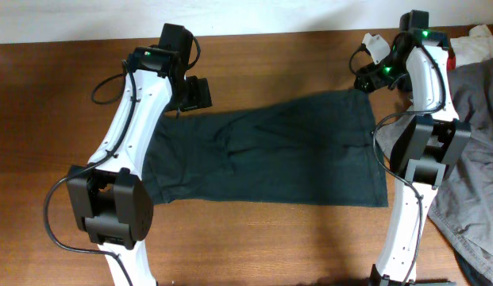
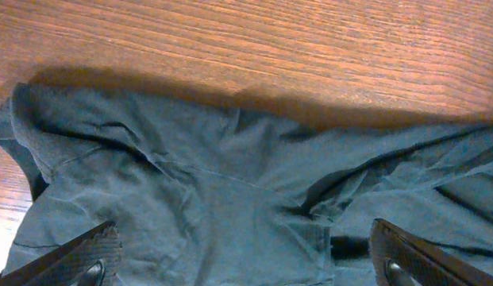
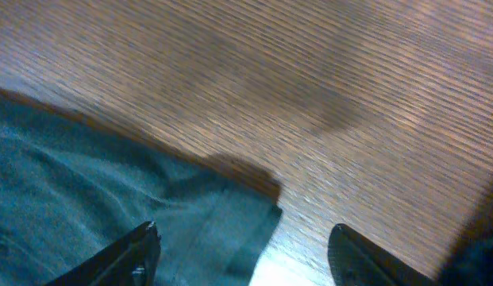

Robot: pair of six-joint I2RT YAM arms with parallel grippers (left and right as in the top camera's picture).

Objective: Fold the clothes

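Clothes (image 1: 270, 151) lie spread out flat across the middle of the wooden worktop (image 1: 55, 119), a very dark blackish-green piece stretched from left to right in a rough rectangle, with soft creases running through its centre and a straight near edge. Its left end passes under the left arm (image 1: 135, 119), and its right end reaches the right arm (image 1: 421, 159), whose white links stand over the right-hand edge. The left fingers (image 2: 79, 258) hover at the far left corner of the dark fabric; in the left wrist view they sit at the two lower corners of the frame, spread as wide as can be, with only rumpled cloth and a folded seam below them and nothing gripped. The right fingers (image 3: 131, 254) hang over the far right corner; in the right wrist view they stand well apart, and the hemmed corner lies on the wood in the gap between them, though that view is blurred and I cannot tell whether either tip touches the cloth. Nothing is clamped there. Bare wood fills the far part of both wrist views. A light grey garment (image 1: 476, 119) is heaped at the right edge of the worktop, just beside the right arm, and a white cloth (image 1: 476, 40) lies at the far right corner.
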